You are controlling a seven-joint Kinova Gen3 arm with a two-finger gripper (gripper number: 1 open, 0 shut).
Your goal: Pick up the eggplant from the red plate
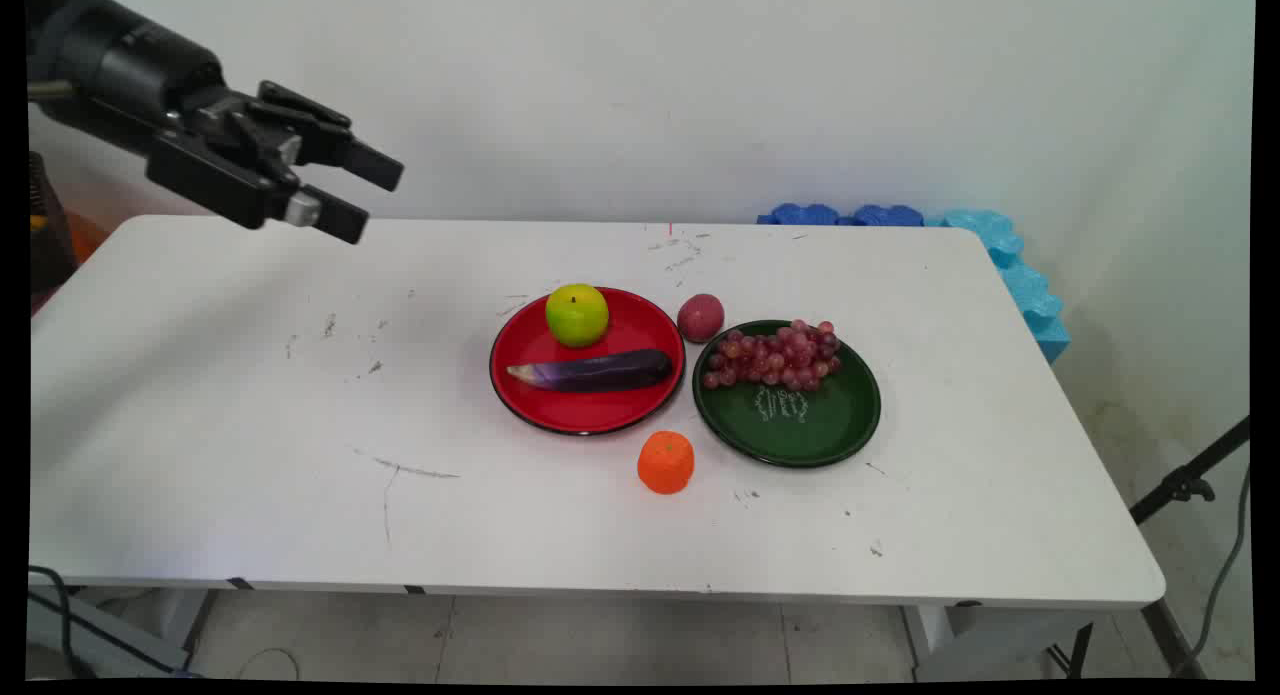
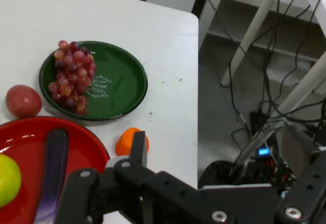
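Note:
My gripper hangs open and empty above the table's far left corner, well away from the fruit. A red plate at the table's middle carries a green apple and a purple eggplant. To its right, a green plate holds a bunch of red grapes. A reddish round fruit lies on the table behind the two plates, and an orange fruit lies in front of them. In the hand view, the green plate, grapes and orange fruit appear beyond one finger.
Blue foam pieces line the table's far right corner and right side. A black stand leg and cables are on the floor to the right. The table's left half carries only scuff marks.

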